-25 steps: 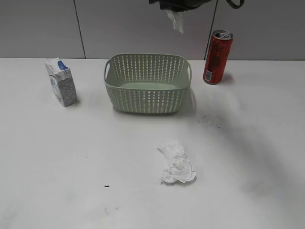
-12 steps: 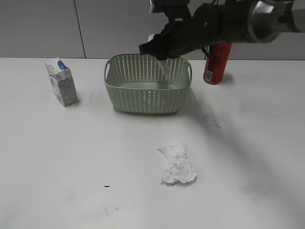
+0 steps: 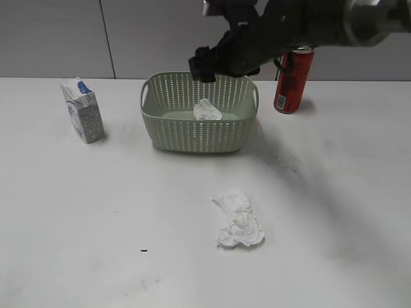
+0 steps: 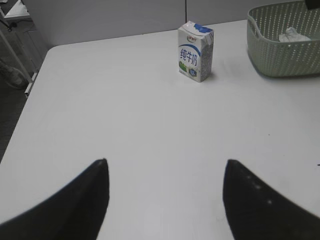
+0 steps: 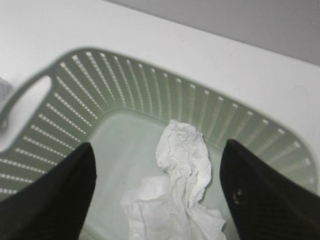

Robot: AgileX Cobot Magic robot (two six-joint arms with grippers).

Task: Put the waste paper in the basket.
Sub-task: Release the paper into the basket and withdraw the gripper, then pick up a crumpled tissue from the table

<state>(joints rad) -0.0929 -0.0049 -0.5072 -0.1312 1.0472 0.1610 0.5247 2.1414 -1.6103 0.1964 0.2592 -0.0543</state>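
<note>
My right claw (image 3: 204,64) hangs over the basket (image 3: 199,133), above its rear rim, with the jaws spread wide and nothing between them. In the right wrist view both fingers (image 5: 47,197) frame the basket interior (image 5: 120,145), one at each lower corner of the picture, well apart.

One wad (image 3: 207,110) lies inside the basket on its floor, toward the rear wall. The right wrist view shows this wad (image 5: 180,195) directly below the gap between my fingers, free of both; it looks like crumpled sheets piled together, and I cannot tell whether it is one piece or two. The left wrist view shows a white scrap (image 4: 295,35) of it over the basket rim (image 4: 260,30).

A second wad (image 3: 239,221) lies on the table (image 3: 96,224), in front of the basket and well apart from it, slightly right of the basket's centre. Nothing touches it.

My left claw (image 4: 165,172) is open and empty. Its two fingers (image 4: 75,200) show at the bottom of the left wrist view, spread wide above bare table (image 4: 125,100). It does not appear in the exterior view.

A milk carton (image 3: 82,110) stands upright on the table left of the basket, apart from it. The left wrist view shows the same carton (image 4: 195,51) with blue print. A red can (image 3: 293,78) stands upright right of the basket, near its rear corner, partly behind my right arm (image 3: 302,29).
</note>
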